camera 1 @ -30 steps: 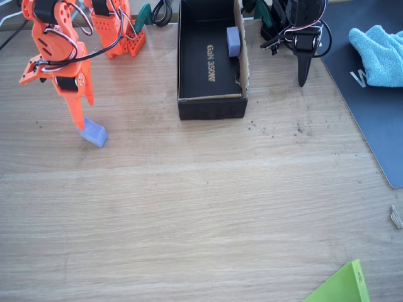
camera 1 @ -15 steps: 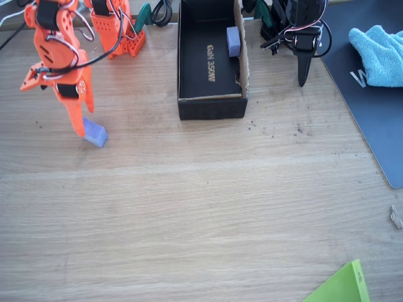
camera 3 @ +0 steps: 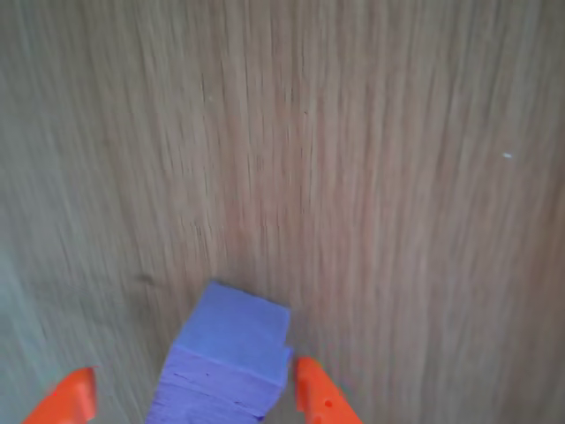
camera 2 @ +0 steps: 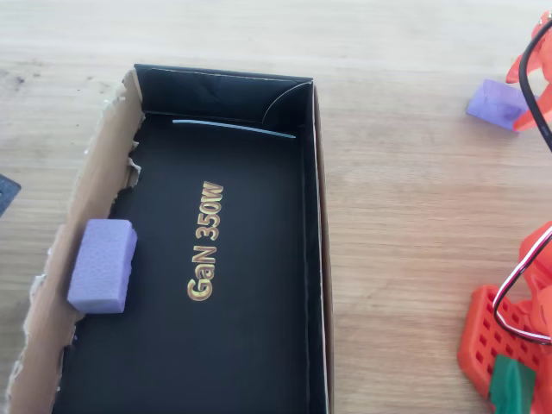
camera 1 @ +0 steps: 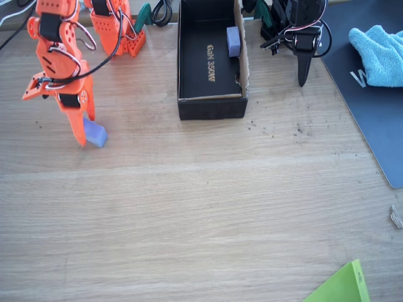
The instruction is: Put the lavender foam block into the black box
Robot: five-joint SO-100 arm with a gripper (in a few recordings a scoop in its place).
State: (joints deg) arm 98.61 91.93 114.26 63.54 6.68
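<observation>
Lavender foam block (camera 1: 95,133) on the bare wooden table (camera 1: 201,214), left of the black box (camera 1: 211,106) and well apart from it in the fixed view. Two lavender blocks counted in all: this one on the wood, and a second, paler block (camera 2: 103,265) lying inside the box against its torn brown wall. One box, one orange arm (camera 1: 60,60).

Long axis of the table block hard to fix: in the wrist view (camera 3: 231,358) running roughly from the camera outward, near end cut by the lower edge, one square end face turned up and away. In the fixed view set slightly askew to the table grain. In the overhead view (camera 2: 495,103) seen at the upper left, beside an orange finger.

Orange gripper (camera 3: 194,402) spread apart around the block: one fingertip close against the block's right side, whether touching or not cannot be told, the other standing clear to the left with wood showing between. In the fixed view (camera 1: 84,133) down at table level right beside the block.

Gold lettering on the box floor (camera 2: 216,345): "GaN 350W".

Further out in the fixed view: a dark mat (camera 1: 371,119) at right with one blue cloth (camera 1: 380,53) on it, and one green sheet corner (camera 1: 343,286) at the bottom edge.
</observation>
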